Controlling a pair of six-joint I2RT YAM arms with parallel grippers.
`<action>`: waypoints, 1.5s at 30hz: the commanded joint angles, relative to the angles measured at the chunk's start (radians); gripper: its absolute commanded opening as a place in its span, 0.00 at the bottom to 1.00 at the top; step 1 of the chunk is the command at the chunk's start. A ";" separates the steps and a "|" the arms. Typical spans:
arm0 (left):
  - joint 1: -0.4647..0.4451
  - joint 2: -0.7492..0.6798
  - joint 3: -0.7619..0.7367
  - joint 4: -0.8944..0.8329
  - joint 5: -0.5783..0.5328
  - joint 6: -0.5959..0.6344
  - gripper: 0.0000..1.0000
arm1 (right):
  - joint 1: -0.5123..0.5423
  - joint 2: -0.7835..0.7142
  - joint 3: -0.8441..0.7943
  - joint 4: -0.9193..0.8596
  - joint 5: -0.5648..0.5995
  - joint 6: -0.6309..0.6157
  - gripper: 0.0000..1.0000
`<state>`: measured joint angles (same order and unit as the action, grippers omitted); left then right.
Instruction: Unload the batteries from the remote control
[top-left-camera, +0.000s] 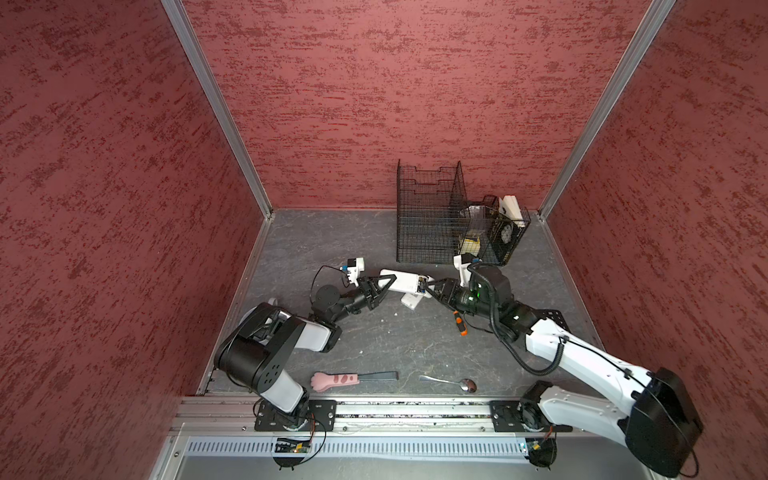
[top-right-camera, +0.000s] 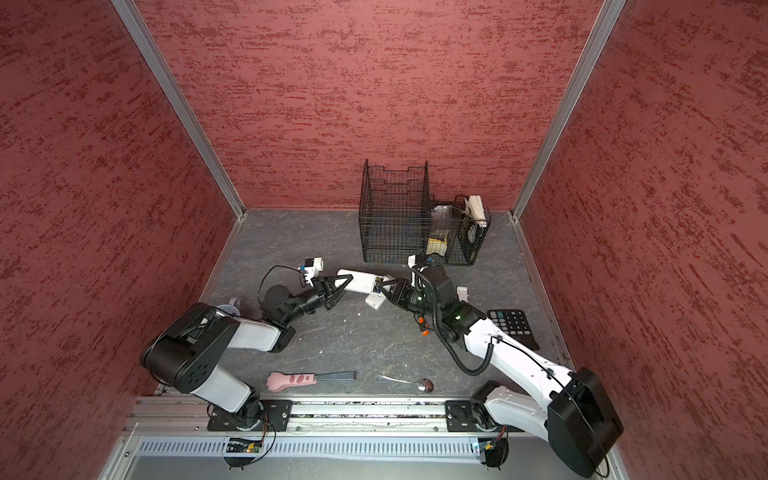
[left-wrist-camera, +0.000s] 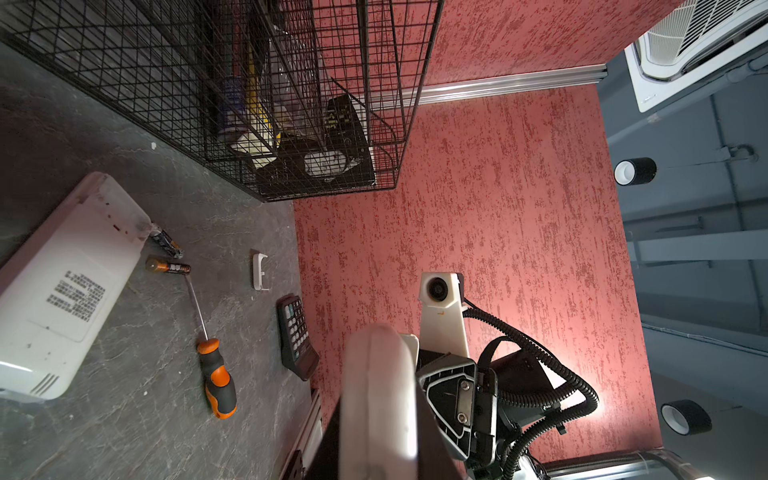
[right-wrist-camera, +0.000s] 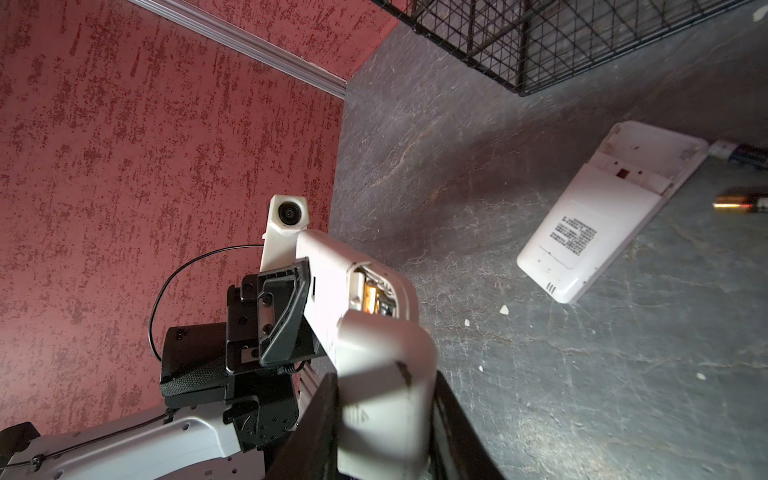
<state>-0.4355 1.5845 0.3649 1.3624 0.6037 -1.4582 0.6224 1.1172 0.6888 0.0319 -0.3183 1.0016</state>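
Remote control (right-wrist-camera: 374, 374) is held clear of the desk (left-wrist-camera: 124, 415), clamped at one end by the left claw (top-left-camera: 382, 286) and at the open-bay end by the right claw (top-left-camera: 432, 286). Something gold is glimpsed in the bay (right-wrist-camera: 368, 297), probably a cell not yet removed. Two batteries (left-wrist-camera: 168, 266) are seen on the desk below the claws, beside a white casing (left-wrist-camera: 62, 291) and near the screwdriver (left-wrist-camera: 216, 374) tip.

Risks:
- casing could be twisted or cracked if the claws pull out of line
- remote dropped if either grip is eased
- loose cell could be shaken out and roll under the wire basket (left-wrist-camera: 291, 104)
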 joint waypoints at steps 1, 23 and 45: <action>0.010 -0.004 -0.003 0.051 0.012 0.019 0.00 | -0.012 -0.032 0.002 -0.029 0.021 -0.010 0.25; -0.049 -0.322 0.041 -0.722 -0.046 0.348 0.00 | -0.309 0.110 0.084 -0.382 0.295 -0.347 0.24; -0.161 -0.448 -0.041 -0.859 -0.176 0.361 0.00 | -0.352 0.542 0.256 -0.406 0.485 -0.509 0.25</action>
<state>-0.5888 1.1553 0.3290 0.4934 0.4465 -1.1172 0.2848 1.6409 0.9230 -0.3641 0.1349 0.5175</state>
